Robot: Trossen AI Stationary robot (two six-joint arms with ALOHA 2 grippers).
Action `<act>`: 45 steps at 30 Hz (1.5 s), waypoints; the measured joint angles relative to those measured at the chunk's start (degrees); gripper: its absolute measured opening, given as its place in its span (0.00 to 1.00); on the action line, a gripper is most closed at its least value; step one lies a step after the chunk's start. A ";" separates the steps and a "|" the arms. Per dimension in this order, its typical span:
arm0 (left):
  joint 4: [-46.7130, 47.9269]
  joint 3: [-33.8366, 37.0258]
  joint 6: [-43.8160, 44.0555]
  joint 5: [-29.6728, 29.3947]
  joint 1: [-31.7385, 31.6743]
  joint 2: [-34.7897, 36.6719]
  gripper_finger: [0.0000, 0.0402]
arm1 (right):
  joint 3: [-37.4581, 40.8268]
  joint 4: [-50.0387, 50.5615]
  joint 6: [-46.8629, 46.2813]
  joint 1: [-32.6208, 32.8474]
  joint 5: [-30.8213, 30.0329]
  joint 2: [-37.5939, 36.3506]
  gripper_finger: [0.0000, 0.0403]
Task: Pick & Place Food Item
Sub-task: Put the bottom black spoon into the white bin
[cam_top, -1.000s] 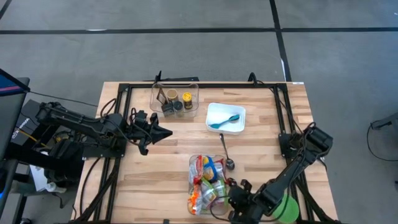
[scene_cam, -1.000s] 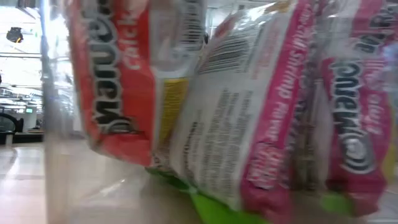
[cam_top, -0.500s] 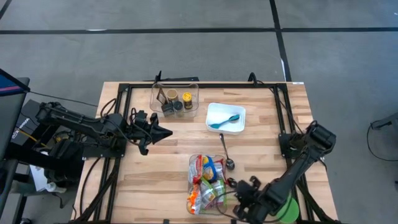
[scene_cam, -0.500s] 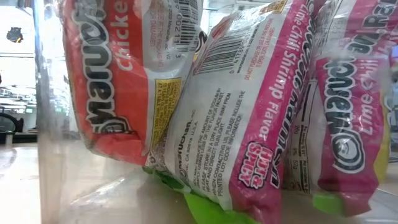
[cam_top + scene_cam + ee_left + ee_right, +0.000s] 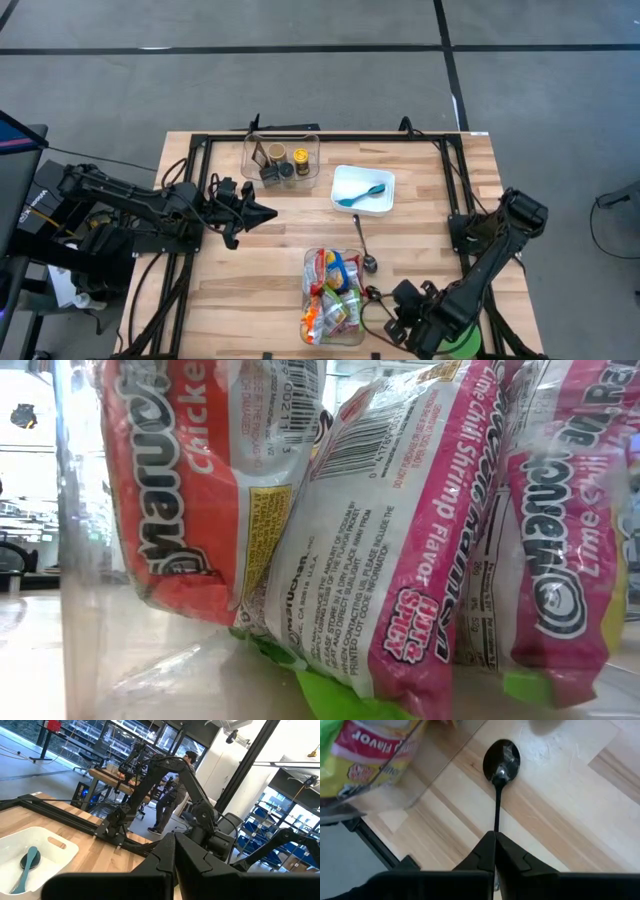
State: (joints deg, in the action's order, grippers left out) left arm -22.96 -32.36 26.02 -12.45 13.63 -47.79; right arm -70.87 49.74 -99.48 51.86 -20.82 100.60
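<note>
Since a second ago our right gripper [image 5: 400,322] has slid away from the clear bin [image 5: 333,297] of noodle packets [image 5: 400,550] toward the table's right edge, and the bin no longer wobbles in the low view. Its fingers are pressed together with nothing between them, and in the right wrist view they point along the handle of the black spoon [image 5: 501,762] lying on the wood. Our left gripper [image 5: 262,213] waits over the left side of the table, also closed and empty.

We judge the task barely begun: every packet we can see sits in the bin near the front edge, and the white tray [image 5: 363,188] toward the back holds only a blue spoon [image 5: 360,194]. Whether the tray is the intended drop spot we cannot tell. A pick, a carry and a release all remain.

We work on a pale wooden table [image 5: 250,290] with a black frame along its edges; a small clear box [image 5: 281,158] of jars stands at the back, on a grey floor. Beyond the table, the left wrist view shows a workshop with other robot arms, shelving and a person [image 5: 165,800] standing well off.
</note>
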 joint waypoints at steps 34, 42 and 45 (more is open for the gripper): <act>0.13 0.00 0.00 -0.09 0.02 0.00 0.00 | 0.96 -3.92 5.57 -5.07 1.09 7.48 0.36; 0.15 0.00 0.00 -0.06 0.02 0.00 0.00 | 4.36 -7.64 5.51 -5.56 1.03 7.52 0.35; 0.15 0.00 0.00 -0.04 0.02 0.00 0.00 | 4.97 -10.05 5.49 -5.40 1.01 7.52 0.35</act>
State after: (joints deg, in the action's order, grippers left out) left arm -22.81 -32.36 26.02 -12.49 13.65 -47.79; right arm -65.90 39.69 -94.00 46.47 -19.80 108.12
